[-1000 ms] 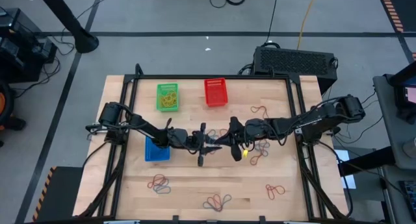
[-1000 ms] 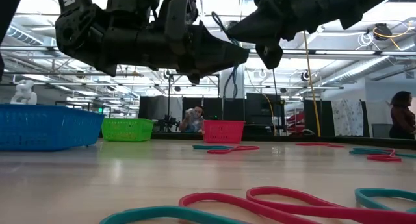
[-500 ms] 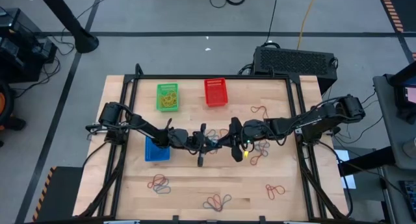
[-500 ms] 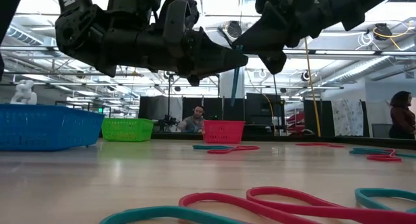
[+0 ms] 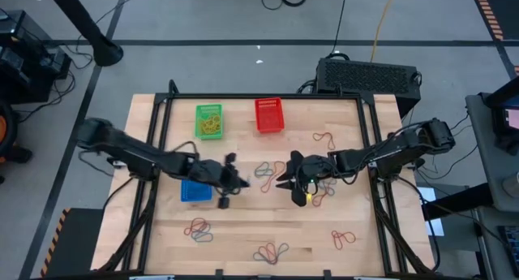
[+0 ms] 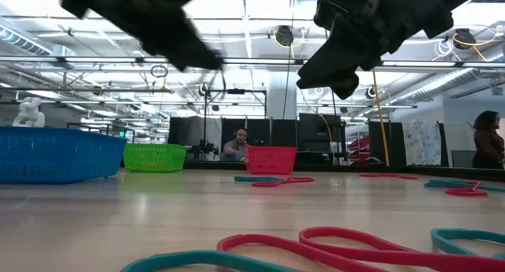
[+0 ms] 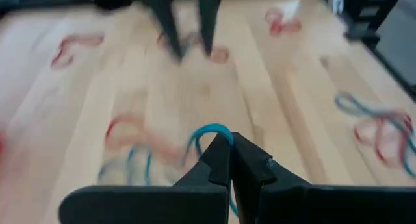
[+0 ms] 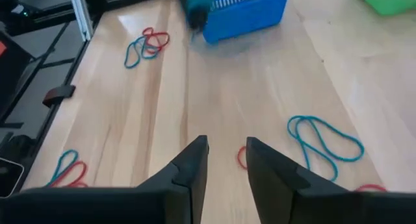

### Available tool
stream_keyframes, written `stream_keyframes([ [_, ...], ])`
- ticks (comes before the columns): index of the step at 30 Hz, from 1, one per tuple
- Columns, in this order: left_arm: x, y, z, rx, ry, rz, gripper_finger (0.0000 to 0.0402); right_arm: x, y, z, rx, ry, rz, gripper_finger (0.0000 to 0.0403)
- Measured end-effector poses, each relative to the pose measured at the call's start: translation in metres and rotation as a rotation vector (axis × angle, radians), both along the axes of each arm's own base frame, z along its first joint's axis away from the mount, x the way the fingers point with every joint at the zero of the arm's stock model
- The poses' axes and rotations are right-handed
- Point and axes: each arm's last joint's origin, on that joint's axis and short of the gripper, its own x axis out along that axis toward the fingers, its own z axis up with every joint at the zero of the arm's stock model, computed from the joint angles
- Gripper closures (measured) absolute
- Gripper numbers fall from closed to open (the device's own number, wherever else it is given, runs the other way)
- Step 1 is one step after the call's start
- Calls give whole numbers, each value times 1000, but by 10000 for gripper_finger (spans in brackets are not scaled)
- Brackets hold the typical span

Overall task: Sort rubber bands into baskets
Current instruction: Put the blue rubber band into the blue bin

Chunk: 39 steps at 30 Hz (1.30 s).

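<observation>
My left jaws are pinching a blue rubber band above the desk, carrying it toward the blue basket just beside them; next comes a release over its rim. My right jaws are hovering parted mid-desk; farther off, green basket and red basket are waiting

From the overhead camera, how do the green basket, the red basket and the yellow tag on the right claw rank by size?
1. Green plastic mesh basket and red plastic mesh basket: they look about alike, so no ranking between them.
2. Yellow tag on the right claw: far smaller.
</observation>
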Motion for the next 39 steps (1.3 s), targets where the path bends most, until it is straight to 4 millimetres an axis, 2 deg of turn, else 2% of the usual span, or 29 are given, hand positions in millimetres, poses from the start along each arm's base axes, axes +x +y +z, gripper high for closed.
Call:
stream_keyframes([
  [5,-54,5,25,-82,202,156,399,4,6,-3,-26,-29,29,305],
  [8,-86,9,30,-169,331,285,399,4,8,-5,-45,-21,48,305],
  [11,-109,9,30,-221,440,367,400,5,10,-8,-59,-12,64,305],
  [13,-117,8,29,-236,475,421,400,5,11,-10,-67,-2,73,305],
  [18,-123,8,24,-253,506,546,400,6,11,-13,-68,7,75,305],
  [28,-129,8,-16,-269,675,606,387,6,11,-14,-66,10,74,305],
  [39,-124,7,-16,-211,639,548,328,6,11,-14,-65,5,73,305],
])
